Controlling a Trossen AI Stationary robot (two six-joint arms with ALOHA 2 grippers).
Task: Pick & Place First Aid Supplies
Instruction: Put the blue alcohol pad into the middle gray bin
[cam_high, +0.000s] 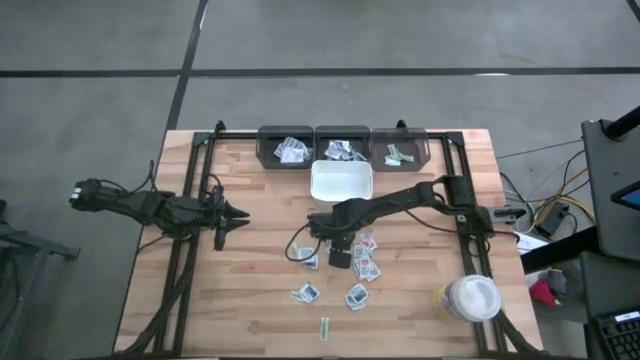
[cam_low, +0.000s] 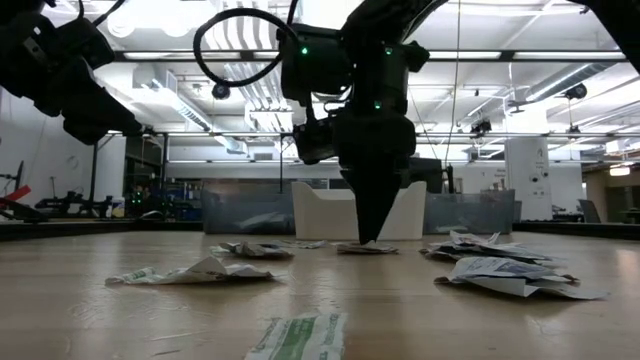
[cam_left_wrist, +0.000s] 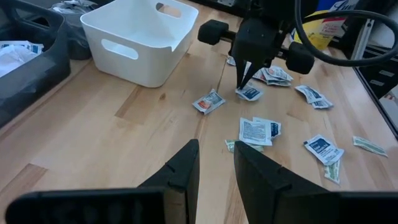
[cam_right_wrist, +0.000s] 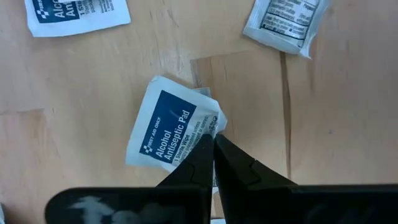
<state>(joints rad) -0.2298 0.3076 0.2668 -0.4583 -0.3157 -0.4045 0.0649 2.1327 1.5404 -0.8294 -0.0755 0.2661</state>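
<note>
Nearest the front edge of the counter (cam_high: 250, 320) lies a narrow pale strip (cam_high: 325, 327), with a round white-lidded jar (cam_high: 472, 298) off at the right corner. Just past the strip, several blue-printed packets (cam_high: 357, 295) lie scattered flat on the wood. Behind these the right gripper (cam_right_wrist: 214, 144) points straight down at the counter, its jaws together just above one alcohol pad (cam_right_wrist: 166, 132), which still lies on the wood; other packets sit near it on all sides. The left gripper (cam_high: 240, 218) hangs over the left side of the counter, well apart from the packets, its jaws a little apart and empty. Farther back stands the white tray (cam_high: 342, 181), and behind it three dark bins (cam_high: 343, 146) with more packets inside.
</note>
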